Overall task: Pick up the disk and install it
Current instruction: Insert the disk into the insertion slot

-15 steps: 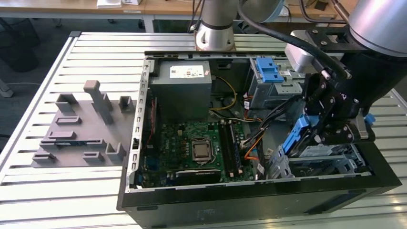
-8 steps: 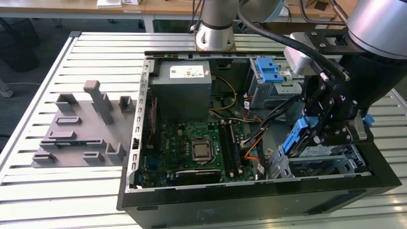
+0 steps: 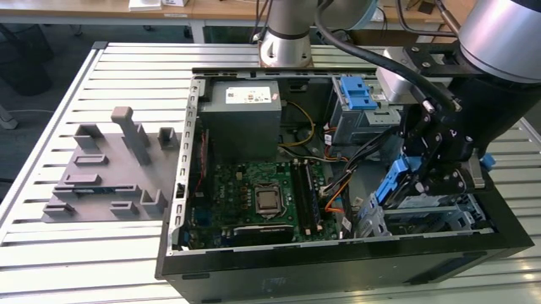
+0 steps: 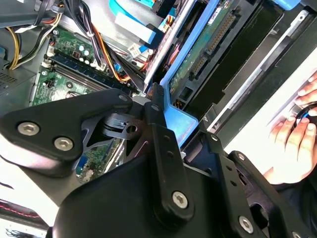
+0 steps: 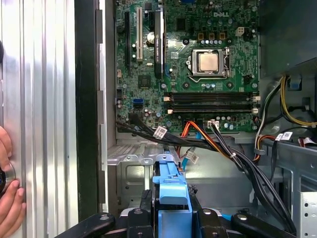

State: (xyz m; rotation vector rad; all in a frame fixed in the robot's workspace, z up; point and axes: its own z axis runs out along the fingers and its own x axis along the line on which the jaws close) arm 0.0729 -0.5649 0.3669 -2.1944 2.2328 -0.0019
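Note:
My gripper (image 3: 425,185) reaches down into the open computer case (image 3: 338,266) at the exterior view's right. It is shut on the disk (image 3: 397,182), which stands on edge with its blue rails showing, just above the metal drive cage (image 3: 435,218) at the case's front corner. In the first wrist view the disk's blue rail (image 5: 171,191) sits between the two black fingers (image 5: 143,206). The second wrist view shows the disk's green circuit-board underside (image 4: 210,42) and blue rail (image 4: 181,119) beside one finger (image 4: 157,116).
The motherboard (image 3: 262,196) with its bare processor fills the case floor. Black and orange cables (image 5: 218,144) run close beside the cage. A grey power supply (image 3: 241,114) and a second cage with a blue latch (image 3: 356,95) sit at the back. A person's hand (image 5: 7,191) rests outside the case. A grey fixture (image 3: 106,168) lies on the table.

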